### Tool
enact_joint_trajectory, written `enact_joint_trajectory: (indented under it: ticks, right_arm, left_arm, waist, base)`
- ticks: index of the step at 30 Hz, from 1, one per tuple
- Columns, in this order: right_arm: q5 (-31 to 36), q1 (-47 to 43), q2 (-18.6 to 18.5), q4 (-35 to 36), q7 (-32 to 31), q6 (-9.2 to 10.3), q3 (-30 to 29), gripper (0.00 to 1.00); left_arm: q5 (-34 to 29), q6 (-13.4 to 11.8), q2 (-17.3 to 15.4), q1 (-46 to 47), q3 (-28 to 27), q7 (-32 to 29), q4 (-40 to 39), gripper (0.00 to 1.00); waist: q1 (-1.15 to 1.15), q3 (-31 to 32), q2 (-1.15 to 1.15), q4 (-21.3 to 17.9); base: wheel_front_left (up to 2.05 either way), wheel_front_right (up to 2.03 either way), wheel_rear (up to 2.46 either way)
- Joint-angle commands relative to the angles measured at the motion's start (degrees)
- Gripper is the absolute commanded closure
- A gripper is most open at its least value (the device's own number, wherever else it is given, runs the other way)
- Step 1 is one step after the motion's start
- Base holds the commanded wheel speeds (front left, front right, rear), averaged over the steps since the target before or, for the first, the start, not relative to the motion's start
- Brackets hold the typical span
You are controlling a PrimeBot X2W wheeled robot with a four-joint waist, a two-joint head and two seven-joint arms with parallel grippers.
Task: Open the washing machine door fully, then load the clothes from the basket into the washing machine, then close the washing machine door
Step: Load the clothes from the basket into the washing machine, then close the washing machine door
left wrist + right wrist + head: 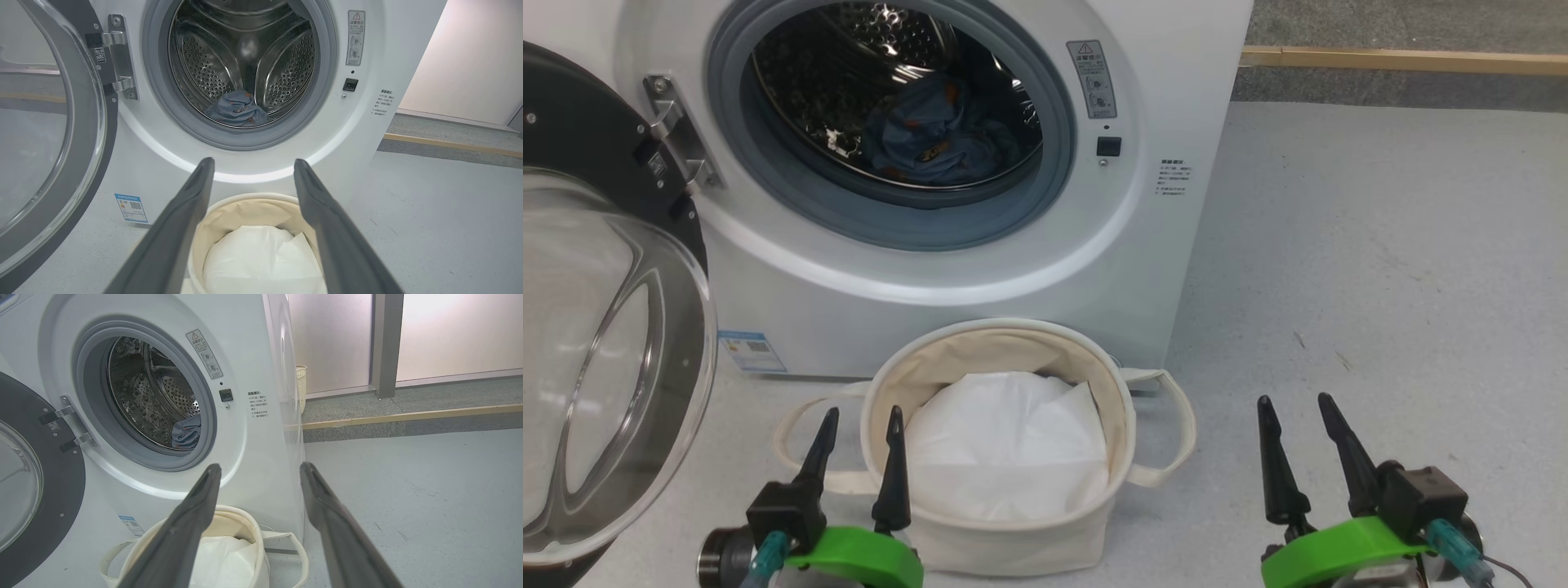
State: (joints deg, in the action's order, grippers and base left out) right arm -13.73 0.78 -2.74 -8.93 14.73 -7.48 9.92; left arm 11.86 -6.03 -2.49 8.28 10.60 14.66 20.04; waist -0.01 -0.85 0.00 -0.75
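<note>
The door (605,327) stands wide open. The clothes (939,135) lie inside the washer (1168,245), and the basket (1005,328) holds just its white liner (1013,449). My left end effector (863,411) and right end effector (1294,398) hang open and empty. I judge only closing the door is left.

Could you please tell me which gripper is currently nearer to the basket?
Left. The left gripper is at the near-left rim of the basket; the right gripper is apart, off to its right above the floor.
</note>
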Motion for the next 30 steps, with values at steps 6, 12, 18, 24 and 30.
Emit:
enact_joint_trajectory:
  ticks: [6, 12, 18, 24, 30]
  right_arm:
    - [-0.3, 0.8, -0.1, 1.1, 0.3, -0.01, 1.2, 0.00]
    - [-0.5, 0.6, -0.1, 0.9, 0.3, -0.01, 1.4, 0.00]
    - [-0.7, 0.3, -0.1, 1.0, 0.3, -0.01, 1.2, 0.00]
    - [-0.7, 0.5, -0.1, 0.9, 0.3, -0.01, 1.3, 0.00]
    - [-0.6, 0.5, -0.1, 0.6, 0.3, -0.01, 1.2, 0.00]
  left_arm:
    - [0.0, -0.1, -0.4, 1.1, -1.6, 0.3, -2.1, 0.00]
    - [1.7, -0.9, -0.4, 1.0, -3.3, 0.3, -1.6, 0.00]
    - [1.9, -0.3, -0.4, 1.5, -3.4, 0.3, -1.5, 0.00]
    - [1.9, -0.3, -0.4, 2.4, -2.6, 0.3, -1.3, 0.00]
    - [-1.2, -1.1, -0.4, 2.7, -2.7, 0.3, -1.4, 0.00]
  waist:
    - [0.01, 0.5, 0.00, -0.4]
    - [0.01, 1.0, 0.00, -0.8]
    - [0.01, 0.7, 0.00, -0.6]
    - [0.01, 0.1, 0.00, -0.5]
    - [0.01, -0.3, 0.00, -0.4]
  base:
    - [0.00, 0.00, 0.00]
    - [0.00, 0.01, 0.00]
    - [-0.59, 0.41, 0.17]
    - [-1.57, 1.30, 0.28]
    - [-2.10, 2.03, 0.07]
